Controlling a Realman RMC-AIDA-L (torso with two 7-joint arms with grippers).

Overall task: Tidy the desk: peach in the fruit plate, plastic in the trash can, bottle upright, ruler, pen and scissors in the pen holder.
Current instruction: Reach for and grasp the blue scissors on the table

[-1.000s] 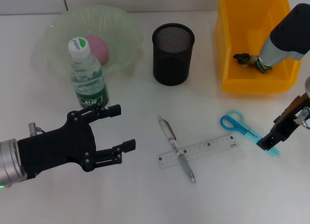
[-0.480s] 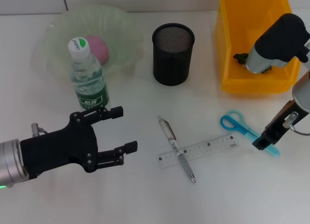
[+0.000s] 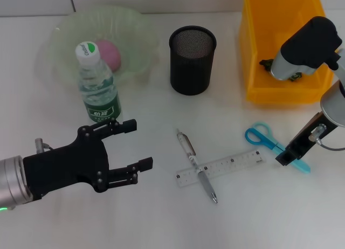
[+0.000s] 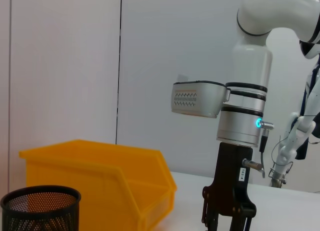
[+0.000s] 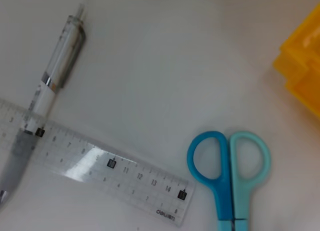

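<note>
The pink peach (image 3: 110,52) lies in the pale green fruit plate (image 3: 64,28). The water bottle (image 3: 97,82) stands upright in front of the plate. The pen (image 3: 197,165) lies across the clear ruler (image 3: 232,163) in the middle of the desk; both also show in the right wrist view, pen (image 5: 50,91) and ruler (image 5: 100,166). The blue scissors (image 3: 261,137) (image 5: 230,176) lie to the right of them. My right gripper (image 3: 287,156) hangs over the scissors' blades. My left gripper (image 3: 139,144) is open and empty, in front of the bottle.
The black mesh pen holder (image 3: 192,59) (image 4: 40,211) stands at the back middle. The yellow bin (image 3: 259,55) (image 4: 100,176) at the back right holds a dark crumpled piece of plastic (image 3: 272,66). The right arm's wrist (image 4: 245,121) rises beside the bin.
My right gripper has moved left and toward the scissors' blades. My left gripper has hardly moved.
</note>
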